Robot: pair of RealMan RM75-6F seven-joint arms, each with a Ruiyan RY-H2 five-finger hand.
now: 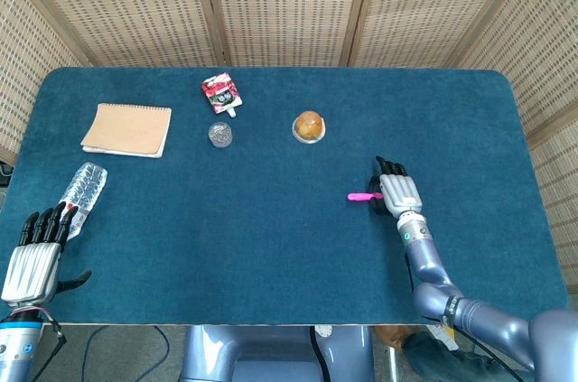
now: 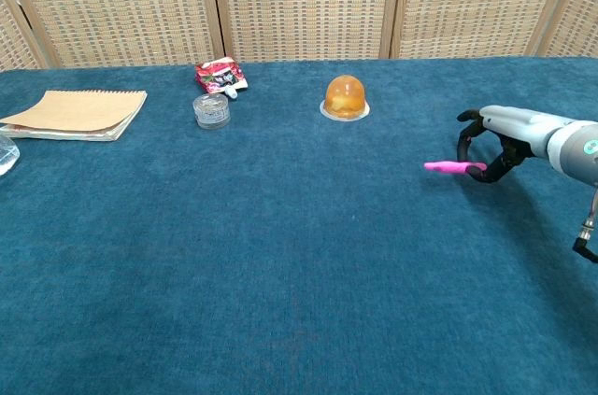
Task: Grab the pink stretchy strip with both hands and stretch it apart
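The pink stretchy strip [image 1: 363,196] [image 2: 447,167] is pinched at its right end by my right hand [image 1: 397,191] [image 2: 500,140], right of the table's middle. The chest view shows the strip raised slightly off the blue cloth, its free end pointing left. My left hand [image 1: 34,251] hovers at the table's front left corner, fingers spread and holding nothing. The chest view does not show the left hand.
A clear plastic bottle [image 1: 82,195] lies just beyond the left hand. Farther back are a tan notebook [image 1: 127,129], a small clear jar [image 1: 219,135], a red snack pouch [image 1: 221,92] and an orange jelly cup [image 1: 309,125]. A wicker screen stands behind the table.
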